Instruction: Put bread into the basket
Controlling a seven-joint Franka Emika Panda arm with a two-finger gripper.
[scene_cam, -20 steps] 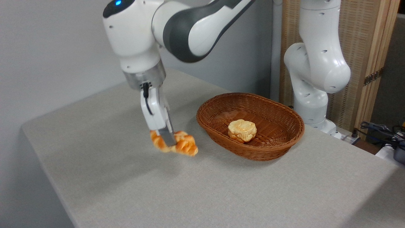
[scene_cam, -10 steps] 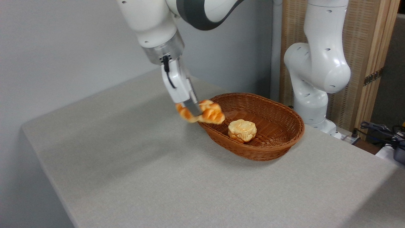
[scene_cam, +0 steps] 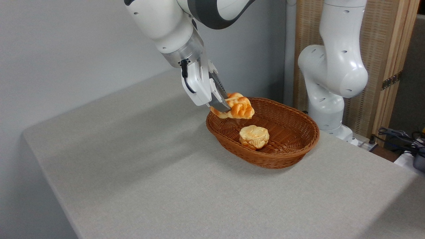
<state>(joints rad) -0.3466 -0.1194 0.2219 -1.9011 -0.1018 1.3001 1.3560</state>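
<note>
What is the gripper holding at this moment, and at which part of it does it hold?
The gripper holds the bread, the braided loaf, clamped near its left end; the rest sticks out to the right over the basket rim.

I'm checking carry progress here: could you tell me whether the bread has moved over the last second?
Yes. Held in the gripper, the bread has gone up and right, from over the bare table to above the basket's near-left rim.

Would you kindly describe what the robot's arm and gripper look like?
The arm is glossy white with dark grey joint sections and a silver metallic wrist ring. The gripper has a white body, grey metal jaws, and a short black cable looping down its side.
</note>
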